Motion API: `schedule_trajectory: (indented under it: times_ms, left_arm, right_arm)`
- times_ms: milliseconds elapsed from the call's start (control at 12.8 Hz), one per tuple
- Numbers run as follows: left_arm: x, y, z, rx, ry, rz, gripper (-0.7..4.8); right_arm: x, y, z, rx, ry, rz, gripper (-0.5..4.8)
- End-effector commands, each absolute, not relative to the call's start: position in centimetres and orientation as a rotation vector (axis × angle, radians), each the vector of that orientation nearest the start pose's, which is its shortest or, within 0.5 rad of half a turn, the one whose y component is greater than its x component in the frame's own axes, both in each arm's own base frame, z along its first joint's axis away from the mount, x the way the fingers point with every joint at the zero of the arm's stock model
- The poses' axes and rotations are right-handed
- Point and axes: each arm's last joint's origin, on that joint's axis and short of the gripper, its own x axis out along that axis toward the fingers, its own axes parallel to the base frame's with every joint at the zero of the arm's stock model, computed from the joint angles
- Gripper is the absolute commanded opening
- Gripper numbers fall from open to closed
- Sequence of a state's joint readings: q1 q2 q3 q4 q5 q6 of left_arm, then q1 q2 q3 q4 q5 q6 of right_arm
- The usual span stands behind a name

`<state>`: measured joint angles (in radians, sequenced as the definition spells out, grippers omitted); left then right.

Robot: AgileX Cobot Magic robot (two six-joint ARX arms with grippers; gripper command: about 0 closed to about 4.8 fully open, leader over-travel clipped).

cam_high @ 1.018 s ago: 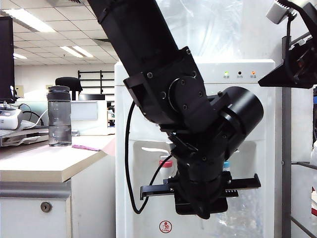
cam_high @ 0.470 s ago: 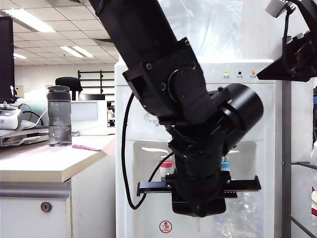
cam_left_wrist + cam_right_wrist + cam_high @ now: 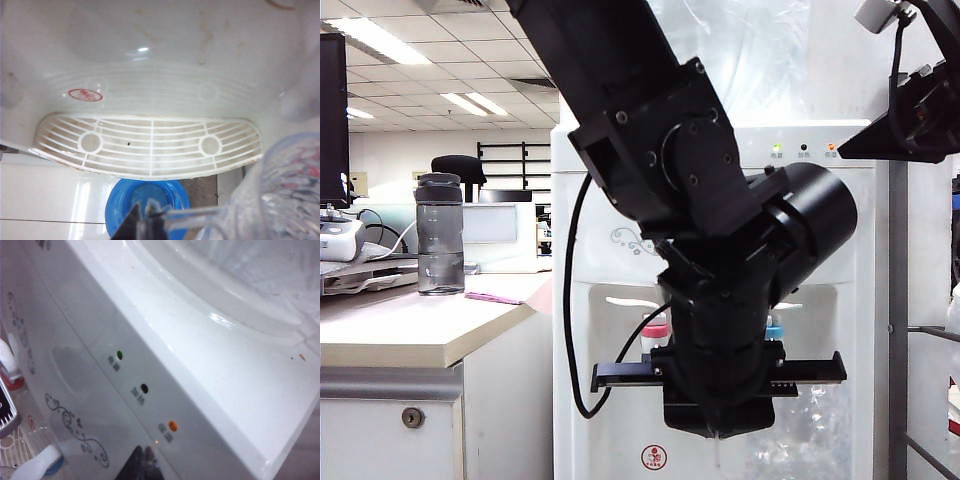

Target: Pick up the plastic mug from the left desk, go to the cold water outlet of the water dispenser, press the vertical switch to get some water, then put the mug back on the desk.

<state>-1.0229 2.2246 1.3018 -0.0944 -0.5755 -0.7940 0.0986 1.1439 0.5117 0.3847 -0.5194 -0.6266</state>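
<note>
The left hand (image 3: pixel 150 225) is grasping the plastic mug (image 3: pixel 280 195) by its thin clear handle, at the lower right of the left wrist frame, in front of the water dispenser (image 3: pixel 820 200) drip grille (image 3: pixel 150 145). The right hand (image 3: pixel 142 462), fingers clenched together, is hanging beside the indicator lights (image 3: pixel 144 388) at centre frame

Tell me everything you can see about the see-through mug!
The plastic mug is clear and colourless, with bumpy, rippled walls that blur what lies behind them. A thin clear handle sticks out sideways, and the left pincer is shut on it, so the mug hangs in the air. It is in front of the water dispenser's alcove, off the right end of the white drip grille. In the exterior view the black left arm hides only its upper part. Whether it holds water cannot be told.
</note>
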Motion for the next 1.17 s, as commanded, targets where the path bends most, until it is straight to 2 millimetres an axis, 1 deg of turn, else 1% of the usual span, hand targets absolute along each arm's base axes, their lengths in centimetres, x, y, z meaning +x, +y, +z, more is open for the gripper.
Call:
schedule_trajectory:
  times_ms: [78,313,470,783,939,1174]
  left_arm:
    - [22.7,-36.2,8.9,-0.042,0.773,-0.124,-0.06]
    - [22.1,-36.5,9.5,-0.053,0.766,-0.138,-0.06]
    - [21.2,-37.0,10.1,-0.061,0.761,-0.157,-0.06]
    - [20.3,-37.2,11.4,-0.055,0.723,-0.152,-0.06]
    - [20.2,-37.2,12.7,-0.077,0.708,-0.163,-0.06]
    - [20.1,-36.9,14.4,-0.100,0.691,-0.173,-0.06]
  right_arm:
    - [23.2,3.7,23.0,-0.553,0.009,0.659,-0.01]
    - [23.3,3.3,23.0,-0.534,0.019,0.639,-0.01]
    - [23.4,2.6,23.1,-0.518,0.023,0.610,-0.01]
    - [23.4,2.0,23.2,-0.478,0.026,0.590,-0.01]
    - [23.5,1.8,23.7,-0.412,0.002,0.584,-0.01]
    - [23.2,1.8,24.7,-0.363,-0.049,0.569,-0.01]
